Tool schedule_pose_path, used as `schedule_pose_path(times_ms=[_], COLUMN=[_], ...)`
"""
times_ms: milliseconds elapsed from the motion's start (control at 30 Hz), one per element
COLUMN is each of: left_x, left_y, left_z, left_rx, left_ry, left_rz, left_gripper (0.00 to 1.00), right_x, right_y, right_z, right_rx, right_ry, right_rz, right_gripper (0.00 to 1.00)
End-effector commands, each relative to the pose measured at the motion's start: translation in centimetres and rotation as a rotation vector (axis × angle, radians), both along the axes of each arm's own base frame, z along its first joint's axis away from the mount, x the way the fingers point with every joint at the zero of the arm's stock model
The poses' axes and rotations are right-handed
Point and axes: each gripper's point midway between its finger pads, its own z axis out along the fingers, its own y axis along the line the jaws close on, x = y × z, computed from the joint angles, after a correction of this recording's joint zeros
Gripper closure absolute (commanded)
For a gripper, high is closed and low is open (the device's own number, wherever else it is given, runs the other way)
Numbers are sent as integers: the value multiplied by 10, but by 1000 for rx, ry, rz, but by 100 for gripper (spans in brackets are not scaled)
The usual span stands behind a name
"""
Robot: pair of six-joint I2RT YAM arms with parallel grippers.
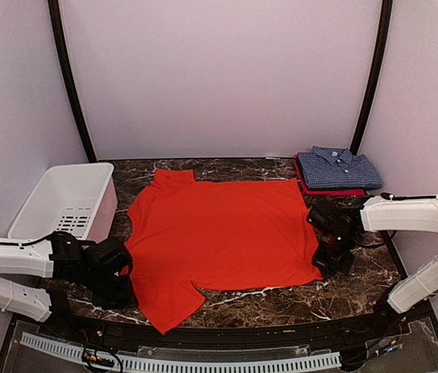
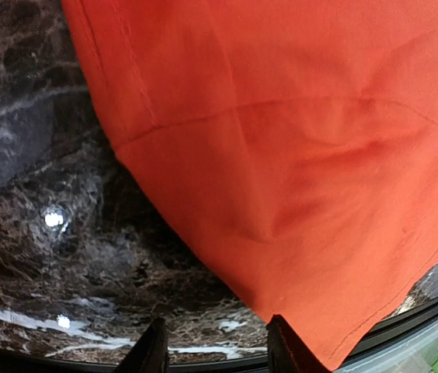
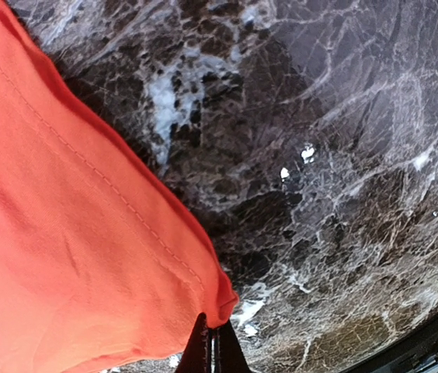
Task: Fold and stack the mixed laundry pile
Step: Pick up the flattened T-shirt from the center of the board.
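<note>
1. The orange-red shirt (image 1: 219,233) lies spread flat on the dark marble table (image 1: 281,305), between the two pincers. Its collar end points to the left.
2. The left pincer (image 1: 124,273) sits low at the shirt's near-left part, beside the sleeve that hangs toward the table's near edge.
3. In the left wrist view the left pincer (image 2: 215,353) is released. Its two fingers (image 2: 154,351) stand apart, with bare marble showing between them.
4. The shirt's hemmed edge (image 2: 203,241) runs just ahead of that pincer, and one fold comes down to the finger on the cloth side.
5. The right pincer (image 1: 329,260) is at the shirt's near-right corner.
6. In the right wrist view the right pincer (image 3: 213,351) is clenched, tips pressed together. The stitched shirt corner (image 3: 217,305) ends right at those tips, pinched there.
7. The rest of the orange-red cloth spreads to one side of the right pincer, and bare table lies on the other side.
8. Beyond the right pincer, at the table's far-right corner, the blue-and-white checked shirt (image 1: 337,169) lies folded on a folded red garment (image 1: 329,190).
9. A white slotted basket (image 1: 67,200) stands beyond the left pincer, apart from the orange-red shirt.
</note>
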Motion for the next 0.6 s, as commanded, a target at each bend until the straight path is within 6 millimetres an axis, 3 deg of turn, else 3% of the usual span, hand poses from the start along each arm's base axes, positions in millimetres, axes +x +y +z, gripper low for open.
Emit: schedule_pose_path(times_ms=[0, 367, 567], left_x=[-1, 15, 19], left_y=[-2, -9, -12], left_z=[1, -8, -12], left_rx=[19, 16, 12], left_ry=[-1, -60, -70], left_rz=[35, 91, 104], left_gripper=[58, 60, 72], right_x=[3, 7, 7], right_y=[0, 3, 2], right_z=[1, 3, 4], right_rx=[-1, 20, 18], right_ry=[-28, -54, -60], right_rz=[22, 35, 35], right_gripper=[100, 100, 100])
